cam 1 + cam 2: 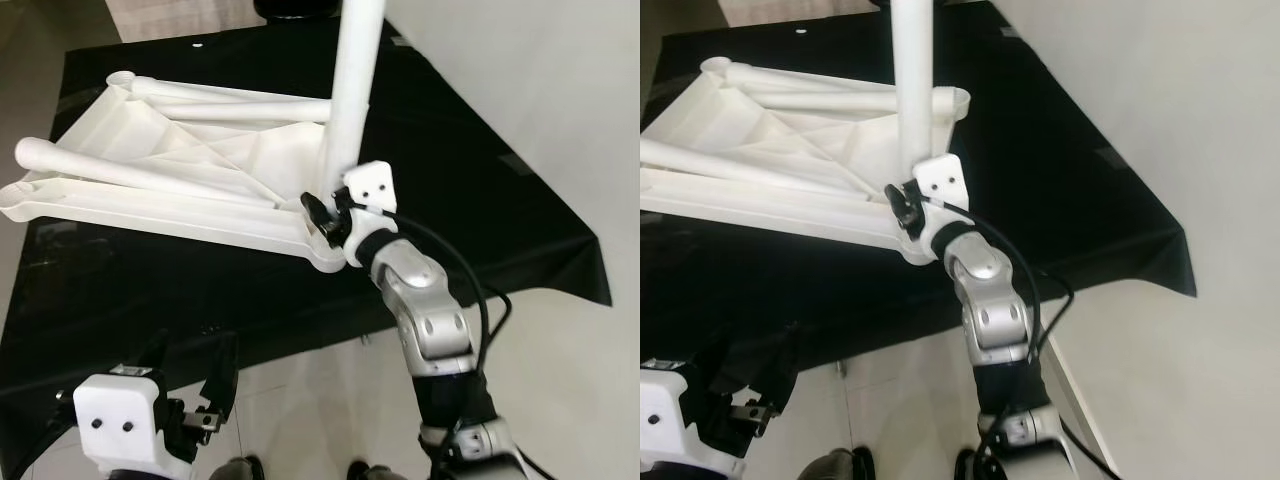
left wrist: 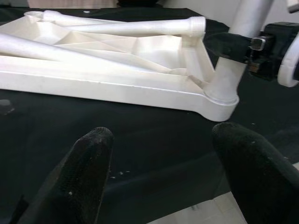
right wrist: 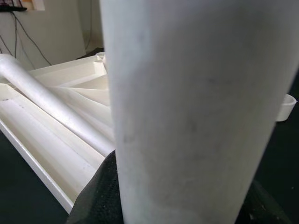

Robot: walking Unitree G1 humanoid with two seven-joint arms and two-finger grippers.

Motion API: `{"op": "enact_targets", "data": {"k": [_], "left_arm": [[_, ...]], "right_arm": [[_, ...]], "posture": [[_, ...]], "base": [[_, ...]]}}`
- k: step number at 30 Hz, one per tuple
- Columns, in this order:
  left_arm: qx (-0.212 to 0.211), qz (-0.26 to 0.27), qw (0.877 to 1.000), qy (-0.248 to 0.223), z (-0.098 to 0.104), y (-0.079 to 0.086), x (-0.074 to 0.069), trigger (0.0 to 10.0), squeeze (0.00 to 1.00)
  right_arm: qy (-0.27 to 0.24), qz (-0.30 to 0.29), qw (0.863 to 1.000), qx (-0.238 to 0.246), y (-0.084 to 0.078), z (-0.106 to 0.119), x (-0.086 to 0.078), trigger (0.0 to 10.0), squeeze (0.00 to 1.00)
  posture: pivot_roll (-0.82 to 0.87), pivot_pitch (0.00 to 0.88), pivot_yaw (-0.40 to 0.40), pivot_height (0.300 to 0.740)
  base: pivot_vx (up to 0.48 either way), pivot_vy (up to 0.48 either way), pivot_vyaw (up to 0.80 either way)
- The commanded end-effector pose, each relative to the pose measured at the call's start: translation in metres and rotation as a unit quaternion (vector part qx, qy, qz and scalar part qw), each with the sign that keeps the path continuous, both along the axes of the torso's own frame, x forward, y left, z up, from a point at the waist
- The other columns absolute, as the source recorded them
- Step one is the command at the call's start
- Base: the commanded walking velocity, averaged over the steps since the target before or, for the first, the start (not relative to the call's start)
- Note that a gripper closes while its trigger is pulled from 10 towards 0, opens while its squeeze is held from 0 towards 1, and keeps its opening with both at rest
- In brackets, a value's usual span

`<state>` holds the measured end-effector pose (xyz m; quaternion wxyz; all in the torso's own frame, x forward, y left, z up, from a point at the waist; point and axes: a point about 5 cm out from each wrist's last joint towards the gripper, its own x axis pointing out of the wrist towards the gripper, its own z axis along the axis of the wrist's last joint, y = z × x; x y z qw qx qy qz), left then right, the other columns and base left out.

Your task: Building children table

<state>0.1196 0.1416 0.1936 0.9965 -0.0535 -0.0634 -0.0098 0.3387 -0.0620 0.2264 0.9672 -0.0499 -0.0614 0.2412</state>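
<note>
Table top: the white upside-down table top (image 1: 150, 190) is laid flat on the black cloth (image 1: 480, 200).
Leg: the upright white leg (image 1: 352, 90) is stood in the near corner socket.
Right gripper (image 1: 335, 215): jaws are clamped on the leg.
Left gripper (image 2: 163, 158): jaws are held apart, near the cloth edge.

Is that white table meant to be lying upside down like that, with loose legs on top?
It looks odd but not broken. The white plastic tabletop lies underside up on the black cloth. One white leg stands upright at its corner, held by the right gripper; other white tube legs lie loose on it.
</note>
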Motion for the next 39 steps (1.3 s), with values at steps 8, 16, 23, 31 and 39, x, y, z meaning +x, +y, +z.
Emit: {"op": "enact_targets", "data": {"k": [8, 16, 23, 31, 39], "left_arm": [[-0.006, 0.003, 1.000, 0.007, -0.002, 0.001, 0.001, 10.0, 0.00], [-0.005, 0.004, 1.000, 0.004, -0.001, 0.002, 0.002, 10.0, 0.00], [-0.002, 0.008, 1.000, 0.001, 0.000, 0.004, 0.001, 10.0, 0.00], [0.003, 0.014, 1.000, 0.000, 0.000, 0.007, 0.001, 10.0, 0.00], [0.005, 0.016, 1.000, 0.002, 0.000, 0.008, 0.000, 10.0, 0.00]], "right_arm": [[0.014, 0.074, 0.997, 0.033, 0.007, 0.007, -0.010, 10.0, 1.00], [-0.027, 0.278, 0.960, -0.026, 0.028, 0.014, -0.005, 10.0, 0.00], [-0.048, 0.411, 0.908, -0.065, 0.034, 0.031, 0.009, 10.0, 0.00], [-0.054, 0.472, 0.879, -0.030, 0.034, 0.054, 0.015, 0.0, 0.00], [-0.059, 0.489, 0.870, -0.016, 0.029, 0.055, 0.019, 0.0, 0.00]], "posture": [[0.11, 0.238, -0.039, 0.740], [0.12, 0.236, -0.037, 0.740], [0.13, 0.237, -0.044, 0.740], [0.14, 0.246, -0.042, 0.740], [0.14, 0.251, -0.038, 0.740]], "base": [[0.000, 0.000, 0.00], [0.000, 0.000, 0.00], [0.000, 0.000, 0.00], [0.000, 0.000, 0.00], [0.000, 0.000, 0.00]]}}
